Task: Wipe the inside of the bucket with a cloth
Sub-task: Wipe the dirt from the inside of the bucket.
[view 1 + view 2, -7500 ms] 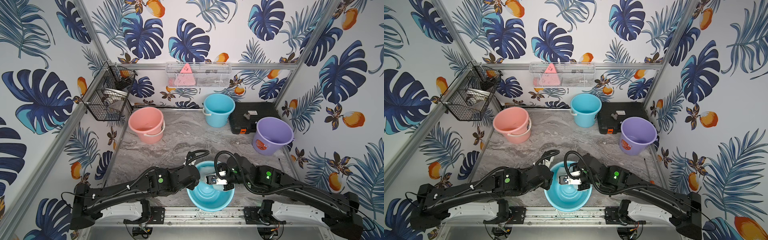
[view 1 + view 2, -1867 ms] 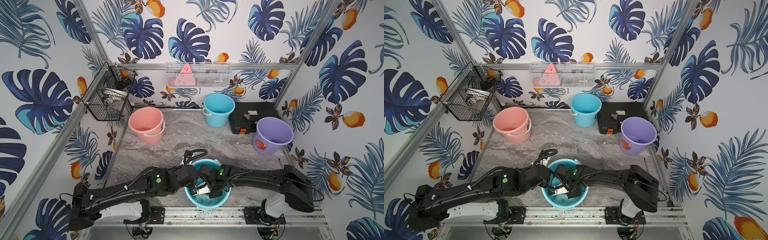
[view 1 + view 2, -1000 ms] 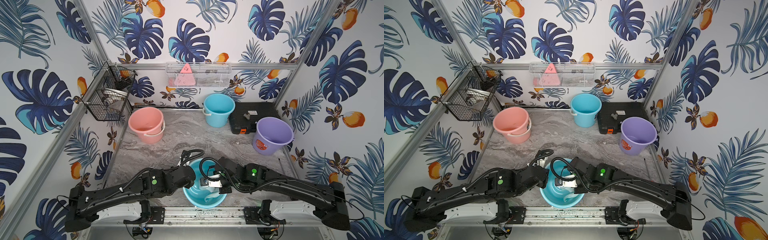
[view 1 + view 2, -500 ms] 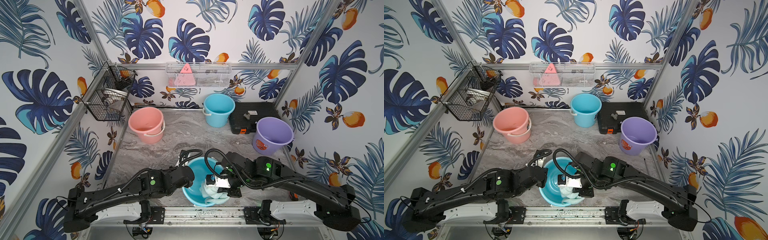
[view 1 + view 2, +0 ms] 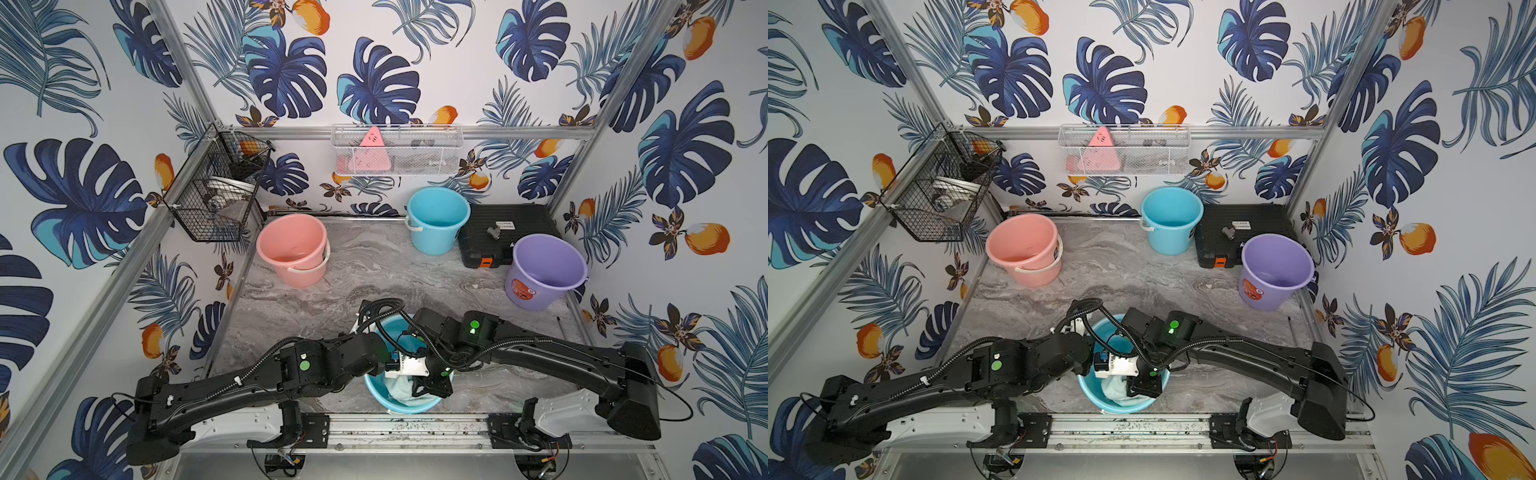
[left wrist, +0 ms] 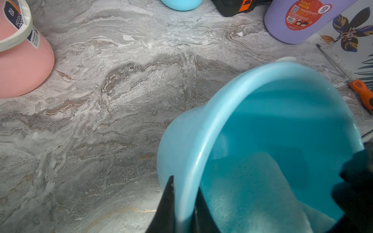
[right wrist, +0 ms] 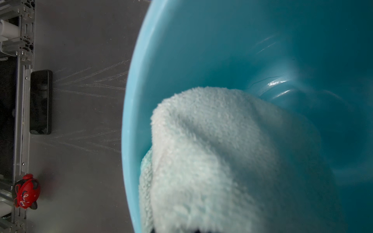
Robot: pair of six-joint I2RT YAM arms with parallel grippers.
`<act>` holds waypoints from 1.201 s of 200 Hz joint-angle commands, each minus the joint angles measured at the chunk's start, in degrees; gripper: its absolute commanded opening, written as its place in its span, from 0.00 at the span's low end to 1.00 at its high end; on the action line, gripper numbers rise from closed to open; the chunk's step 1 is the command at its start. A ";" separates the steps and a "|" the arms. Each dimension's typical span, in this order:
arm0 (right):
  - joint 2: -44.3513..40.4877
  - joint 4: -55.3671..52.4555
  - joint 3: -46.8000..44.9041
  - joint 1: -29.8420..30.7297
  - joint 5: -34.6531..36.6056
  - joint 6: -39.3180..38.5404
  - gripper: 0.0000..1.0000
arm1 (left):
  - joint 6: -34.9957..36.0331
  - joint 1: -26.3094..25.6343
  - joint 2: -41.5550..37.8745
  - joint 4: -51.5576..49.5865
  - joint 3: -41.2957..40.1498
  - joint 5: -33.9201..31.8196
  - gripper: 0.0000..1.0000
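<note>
Top views: the blue bucket (image 5: 399,408) stands at the front edge of the marble bench (image 5: 374,282), between the two arms. The pale cloth (image 5: 400,390) lies inside it, against the near wall. The left claw (image 5: 376,368) is at the bucket's left rim, fingers hidden under the wrist. The right claw (image 5: 430,386) reaches down into the bucket mouth onto the cloth. Both top views agree.

Left wrist view: two black fingers (image 6: 167,201) straddle the bucket rim, one outside, one inside, closed tight on the wall. The cloth sits within. A pink bucket (image 6: 24,66), a purple bucket (image 6: 298,20) and a screwdriver (image 6: 361,90) stand well apart from it.

Right wrist view: the cloth fills the foreground, bunched and pressed to the inner wall just beside the rim. The right claw is clamped narrow on the cloth, which covers all but its fingertips.
</note>
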 commanded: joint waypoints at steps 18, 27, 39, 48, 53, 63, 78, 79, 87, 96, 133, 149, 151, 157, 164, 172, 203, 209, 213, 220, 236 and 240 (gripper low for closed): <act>3.49 6.18 -4.74 -2.63 -3.06 -0.83 0.00 | -0.76 -0.02 -0.55 0.69 -0.12 -1.48 0.00; 4.89 7.40 -5.44 -2.94 -2.28 -0.68 0.00 | -0.76 -0.02 -0.40 0.58 0.03 -1.64 0.00; 7.08 8.78 -5.83 -3.14 -0.92 -0.39 0.00 | -0.75 -0.11 -0.21 0.48 0.18 -1.65 0.00; 8.76 10.07 -5.97 -3.23 0.43 0.45 0.00 | -0.72 -0.11 -0.20 0.54 0.20 -1.65 0.00; 9.71 10.71 -5.97 -3.25 1.11 0.84 0.00 | -0.76 -0.11 -0.19 0.54 0.25 -1.64 0.00; 11.42 12.10 -6.09 -3.23 2.40 1.41 0.00 | -0.76 -0.16 -0.19 0.48 0.27 -1.70 0.00; 13.62 14.69 -6.52 -3.21 4.89 2.59 0.00 | -0.79 -0.20 -0.17 0.49 0.31 -1.74 0.00; 13.75 14.95 -6.60 -3.23 5.08 2.67 0.00 | -0.82 -0.20 -0.19 0.49 0.31 -1.74 0.00; 14.44 16.77 -7.00 -3.24 7.09 3.50 0.00 | -0.89 -0.28 -0.20 0.43 0.31 -1.78 0.00; 15.12 19.08 -7.54 -3.25 10.13 4.96 0.00 | -0.93 -0.28 -0.29 0.31 0.22 -1.82 0.00; 14.47 23.54 -9.38 -2.94 20.39 9.07 0.00 | -0.95 -0.28 -0.38 0.33 0.01 -2.09 0.00; 12.13 22.85 -9.65 -2.92 20.51 9.09 0.00 | -0.74 -0.28 -0.12 0.40 0.14 -2.09 0.00; 11.76 22.69 -9.61 -2.95 20.45 9.09 0.00 | -0.76 -0.28 -0.07 0.44 0.14 -2.09 0.00; 10.70 22.04 -9.53 -2.92 20.08 8.93 0.00 | -0.67 -0.28 0.06 0.41 0.26 -2.08 0.00; 9.40 20.94 -9.30 -2.93 19.61 8.67 0.00 | -0.64 -0.28 0.19 0.38 0.23 -2.09 0.00; 7.87 19.38 -8.83 -2.91 19.12 8.47 0.00 | -0.63 -0.26 0.29 0.48 0.23 -2.18 0.00; 2.01 12.85 -6.54 -2.96 17.03 7.77 0.00 | -0.75 -0.28 0.25 0.72 0.03 -2.25 0.00; 1.01 11.52 -5.97 -2.92 16.75 7.68 0.00 | -0.76 -0.28 0.29 0.74 0.09 -2.26 0.00; 0.35 10.71 -5.54 -2.92 16.63 7.68 0.00 | -0.61 -0.28 0.33 0.74 0.05 -2.26 0.00; -0.83 9.52 -4.80 -2.91 16.32 7.60 0.00 | -0.62 -0.28 0.41 0.58 0.20 -2.34 0.00; -3.40 7.04 -3.06 -2.92 15.28 7.50 0.00 | -0.49 -0.28 0.51 0.09 0.71 -2.60 0.00; -3.98 6.38 -2.49 -2.97 14.95 7.50 0.00 | -0.50 -0.28 0.51 -0.08 0.80 -2.69 0.00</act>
